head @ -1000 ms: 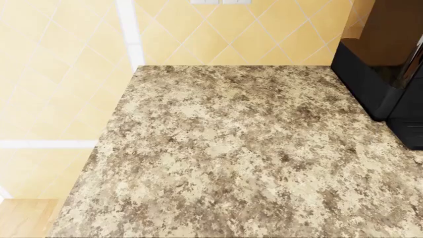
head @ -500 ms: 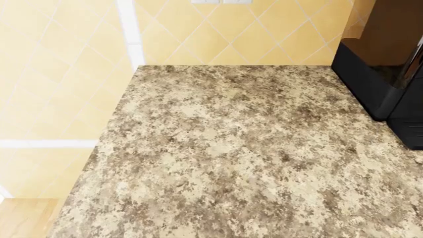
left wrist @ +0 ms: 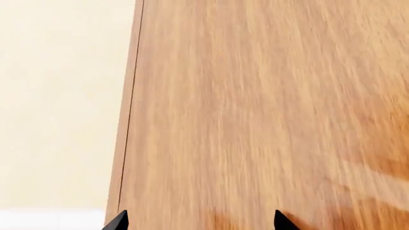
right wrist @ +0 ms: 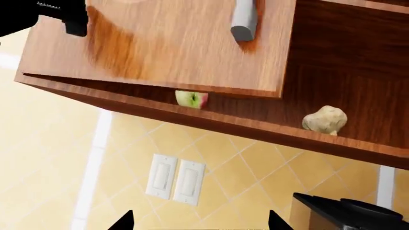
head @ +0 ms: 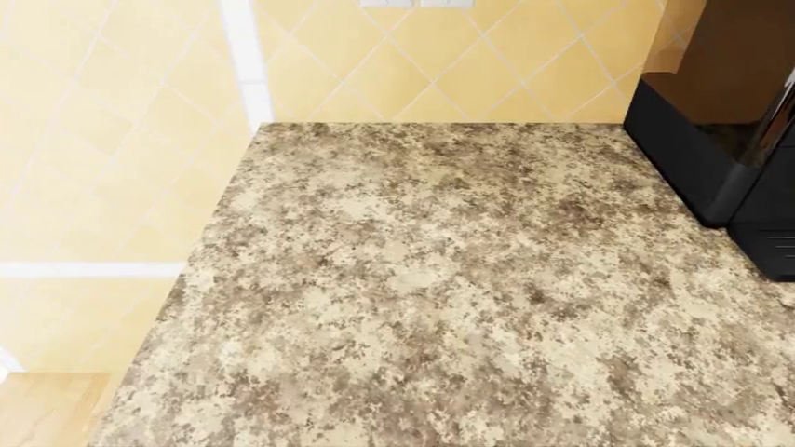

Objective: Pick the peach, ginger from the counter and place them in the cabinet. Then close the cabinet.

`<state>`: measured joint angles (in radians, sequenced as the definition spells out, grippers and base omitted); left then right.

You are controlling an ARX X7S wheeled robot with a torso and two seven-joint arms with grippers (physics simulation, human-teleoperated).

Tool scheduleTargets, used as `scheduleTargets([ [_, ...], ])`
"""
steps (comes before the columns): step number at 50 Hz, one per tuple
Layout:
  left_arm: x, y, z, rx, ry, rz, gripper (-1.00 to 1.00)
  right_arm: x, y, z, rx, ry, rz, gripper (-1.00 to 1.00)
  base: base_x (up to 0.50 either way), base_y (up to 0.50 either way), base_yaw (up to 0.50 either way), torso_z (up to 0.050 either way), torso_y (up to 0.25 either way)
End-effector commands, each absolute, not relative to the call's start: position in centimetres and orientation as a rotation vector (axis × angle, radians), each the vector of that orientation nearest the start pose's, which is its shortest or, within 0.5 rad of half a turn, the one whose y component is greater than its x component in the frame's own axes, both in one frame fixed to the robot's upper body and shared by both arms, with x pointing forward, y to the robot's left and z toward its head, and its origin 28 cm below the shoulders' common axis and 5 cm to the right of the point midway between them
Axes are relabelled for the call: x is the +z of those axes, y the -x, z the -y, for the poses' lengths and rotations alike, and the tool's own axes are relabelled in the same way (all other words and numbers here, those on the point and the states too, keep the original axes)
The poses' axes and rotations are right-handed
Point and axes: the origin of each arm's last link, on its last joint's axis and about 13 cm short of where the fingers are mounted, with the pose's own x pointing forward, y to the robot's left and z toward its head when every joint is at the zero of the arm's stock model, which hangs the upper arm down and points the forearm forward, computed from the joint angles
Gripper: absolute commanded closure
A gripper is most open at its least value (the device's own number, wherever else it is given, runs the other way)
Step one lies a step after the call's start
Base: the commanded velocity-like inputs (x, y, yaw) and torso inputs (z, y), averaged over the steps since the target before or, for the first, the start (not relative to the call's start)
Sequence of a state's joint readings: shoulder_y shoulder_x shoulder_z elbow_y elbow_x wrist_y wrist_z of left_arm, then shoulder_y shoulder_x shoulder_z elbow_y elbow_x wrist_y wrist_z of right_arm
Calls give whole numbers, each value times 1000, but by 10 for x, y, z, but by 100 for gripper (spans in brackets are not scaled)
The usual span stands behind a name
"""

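Inside cabinet (right wrist: 332, 72): peach (right wrist: 191, 99), ginger (right wrist: 325, 120) (door ajar)

I can read no text, label, brand, number or sign anywhere in my views. At the upper corner of my right wrist view, a dark part (right wrist: 45, 17) carries a thin line of pale marks, but they are too small and blurred for me to make out as letters or figures.
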<state>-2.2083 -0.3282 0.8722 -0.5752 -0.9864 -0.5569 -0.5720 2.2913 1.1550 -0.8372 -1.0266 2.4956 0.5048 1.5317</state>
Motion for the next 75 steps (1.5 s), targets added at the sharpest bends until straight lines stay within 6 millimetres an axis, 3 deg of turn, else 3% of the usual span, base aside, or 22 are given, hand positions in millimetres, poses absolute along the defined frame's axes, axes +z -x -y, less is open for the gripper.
scheduleTargets([
  [1,541,-340,-217,353,-204,572,-100,362,-51,118,74,178,470,-100,0,0,0,11,0],
  [9,537,-350,-217,399,-290,504,-100,361,-52,119,72,174,466,-100,0,0,0,1,0],
  [31,495,-375,-229,534,-425,369,-100,359,-54,120,73,166,458,-100,0,0,0,0,0],
  [49,522,-359,-222,428,-280,472,-100,360,-51,121,75,160,474,-100,0,0,0,0,0],
  [55,529,-315,-221,303,-115,549,-100,358,-50,121,81,166,494,-100,0,0,0,0,0],
  [65,513,-243,-222,203,-34,686,-100,358,-53,119,73,181,448,-100,-304,-1,0,0,0],
  [75,488,-212,-222,156,-41,742,-100,357,-54,118,74,196,448,-100,-500,-2,0,0,0],
])
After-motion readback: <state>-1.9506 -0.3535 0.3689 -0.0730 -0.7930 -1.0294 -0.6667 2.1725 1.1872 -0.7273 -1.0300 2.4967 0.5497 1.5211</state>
